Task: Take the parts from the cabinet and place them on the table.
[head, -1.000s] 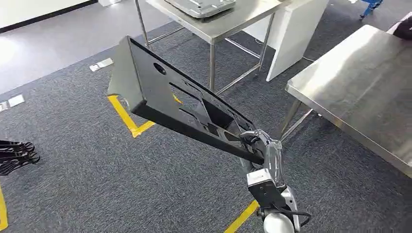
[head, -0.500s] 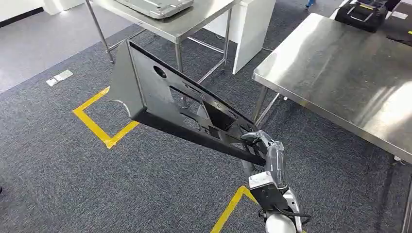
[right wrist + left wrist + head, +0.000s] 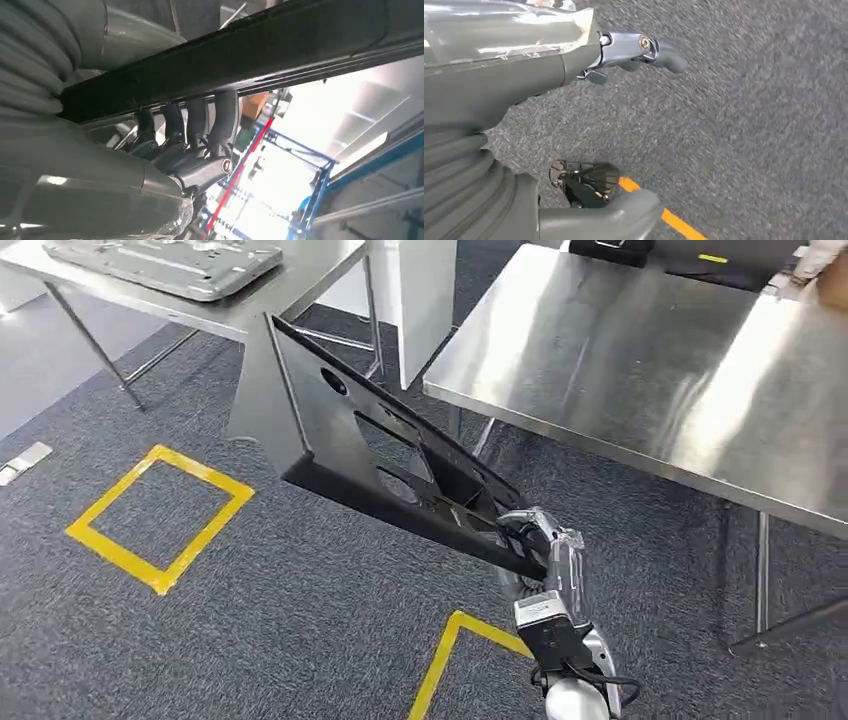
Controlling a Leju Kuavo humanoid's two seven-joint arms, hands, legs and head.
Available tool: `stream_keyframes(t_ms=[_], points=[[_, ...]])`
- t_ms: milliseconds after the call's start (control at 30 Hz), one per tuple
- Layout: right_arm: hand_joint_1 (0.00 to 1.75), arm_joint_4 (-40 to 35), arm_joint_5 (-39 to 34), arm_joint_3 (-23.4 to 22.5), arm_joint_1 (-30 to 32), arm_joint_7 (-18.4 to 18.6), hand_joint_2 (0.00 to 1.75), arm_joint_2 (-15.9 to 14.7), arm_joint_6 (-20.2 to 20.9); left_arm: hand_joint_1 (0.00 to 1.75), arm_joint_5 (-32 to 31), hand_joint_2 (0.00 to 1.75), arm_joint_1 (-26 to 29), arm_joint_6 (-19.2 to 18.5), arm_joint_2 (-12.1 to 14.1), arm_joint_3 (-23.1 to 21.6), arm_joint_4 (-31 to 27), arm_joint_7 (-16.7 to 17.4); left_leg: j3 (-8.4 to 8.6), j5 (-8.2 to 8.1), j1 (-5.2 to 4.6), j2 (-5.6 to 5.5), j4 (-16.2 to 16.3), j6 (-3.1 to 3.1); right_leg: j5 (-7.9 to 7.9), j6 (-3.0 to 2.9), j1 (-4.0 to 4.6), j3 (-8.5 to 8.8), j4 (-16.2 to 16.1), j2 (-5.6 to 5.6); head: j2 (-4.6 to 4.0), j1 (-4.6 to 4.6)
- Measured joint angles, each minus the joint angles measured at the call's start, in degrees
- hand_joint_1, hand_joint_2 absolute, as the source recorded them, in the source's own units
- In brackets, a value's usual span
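1. A long black part point(image 3: 370, 455) is held at one end by the right hand point(image 3: 535, 545). The fingers point(image 3: 200, 117) are wrapped around its thin edge, as seen in the right wrist view.
2. The part is up in the air, tilted, with its far end raised higher than the hand. It is not touching the floor or any table.
3. The big shiny table point(image 3: 640, 370) is used here as the landmark. The part is just beside the table's near corner, over the grey carpet point(image 3: 250, 640), and none of it is resting on the table top.
4. Nothing is held by the left hand point(image 3: 574, 65). It hangs over the carpet with its fingers a little curled and apart from the thumb.
5. Behind the part, away from the big table, a second table point(image 3: 240, 300) is seen with a grey metal plate point(image 3: 165, 260) on it.
6. The part looks to be already taken out, since no cabinet is seen near it. So the first half of the job is judged to be done.
7. What is left: the part must be brought over the big table, laid flat on it and let go.
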Motion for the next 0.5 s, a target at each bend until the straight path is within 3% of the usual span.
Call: stream_keyframes(t_ms=[33,67,100,133,200,233,267,300,333,400,433,467,500], points=[[1.75,0.0,0.0,0.0,0.0,0.0,1.75,0.1,0.2,0.00,0.0,1.75,0.0,-0.1,0.0,0.0,0.0,-0.1,2.38,2.83,0.03,-0.99,-5.2,0.29,0.02,0.04,0.02,0.12,0.0,0.84,0.00,0.02],[1.75,0.0,0.0,0.0,-0.1,0.0,1.75,0.2,0.4,0.00,0.1,1.75,0.0,-0.2,0.2,0.0,0.0,-0.2,4.53,4.60,0.16,-4.42,-9.8,0.74,0.06,0.10,-0.13,0.10,0.0,1.51,0.00,0.02],[1.75,0.0,0.0,0.0,-0.3,0.0,1.75,0.3,0.5,0.00,0.2,1.75,0.0,-0.3,0.2,-0.1,0.0,-0.3,5.09,4.03,0.21,-5.33,-11.3,0.95,0.10,0.27,0.55,-0.17,0.3,2.20,0.00,0.06],[1.75,0.0,0.0,0.0,-0.3,0.0,1.75,0.4,0.5,0.00,0.2,1.75,0.0,-0.3,0.3,-0.1,0.0,-0.3,4.98,4.05,-0.05,-4.44,-11.2,0.99,0.31,0.61,0.20,-0.48,0.2,2.92,0.00,0.02],[1.75,0.0,0.0,0.0,-0.2,0.0,1.75,0.4,0.5,0.00,0.2,1.75,-0.3,-0.3,0.3,-0.2,0.0,-0.3,5.07,4.29,-0.49,-3.10,-11.3,1.66,0.91,1.59,-0.05,-1.02,-0.4,4.41,0.00,0.04],[1.75,0.0,0.0,0.0,-0.3,0.0,1.75,0.4,0.5,0.00,0.2,1.75,-0.3,-0.3,0.1,-0.4,0.0,-0.3,5.25,5.08,0.26,-1.86,-12.6,2.31,0.99,1.93,0.61,-1.44,-0.1,4.63,0.00,0.04],[1.75,0.0,0.0,0.0,-0.2,0.0,1.75,0.4,0.5,0.00,0.2,1.75,-0.4,-0.3,0.2,-0.5,0.0,-0.3,5.49,5.46,0.03,-1.28,-13.1,2.68,0.01,1.62,0.57,-2.43,1.4,1.08,0.00,0.06],[1.75,0.0,0.1,0.0,-0.5,0.0,1.75,0.4,0.5,0.00,0.3,1.75,-0.4,-0.3,0.3,-0.5,0.0,-0.4,5.45,5.63,0.06,-0.31,-13.2,3.04,-2.01,1.27,0.61,-4.14,4.7,-1.49,0.00,0.61],[1.75,0.0,0.1,0.0,-0.7,0.0,1.75,0.4,0.5,0.00,0.2,1.75,-0.2,-0.3,0.3,-0.5,0.0,-0.4,5.36,5.62,-0.07,0.60,-13.2,3.05,-4.06,1.12,0.45,-6.24,9.3,-2.67,0.00,0.57],[1.75,0.0,0.1,0.0,-0.6,0.0,1.75,0.4,0.5,0.00,0.2,1.75,-0.1,-0.3,0.3,-0.5,0.1,-0.4,5.26,5.55,-0.21,2.37,-13.2,3.00,-6.60,1.46,0.17,-9.74,16.8,-3.32,0.00,0.55],[1.75,0.0,0.1,0.0,-0.6,0.0,1.75,0.4,0.5,0.00,0.2,1.75,-0.1,-0.3,0.3,-0.5,0.2,-0.4,5.27,5.50,-0.21,3.32,-13.2,2.92,-6.28,2.03,-0.01,-9.67,17.0,-3.49,0.00,0.55],[1.75,0.0,0.1,0.0,-0.6,0.0,1.75,0.4,0.5,0.00,0.2,1.75,-0.2,-0.3,0.3,-0.5,0.3,-0.4,5.33,5.42,-0.17,4.02,-13.2,2.81,-5.19,2.67,-0.22,-8.26,14.5,-3.74,0.00,0.57],[1.75,0.0,0.1,0.0,-0.6,0.0,1.75,0.4,0.5,0.00,0.2,1.75,-0.2,-0.3,0.2,-0.5,0.3,-0.4,5.48,5.26,-0.06,4.80,-13.1,2.55,-3.16,3.46,-0.40,-5.07,9.0,-4.52,0.00,0.55]])
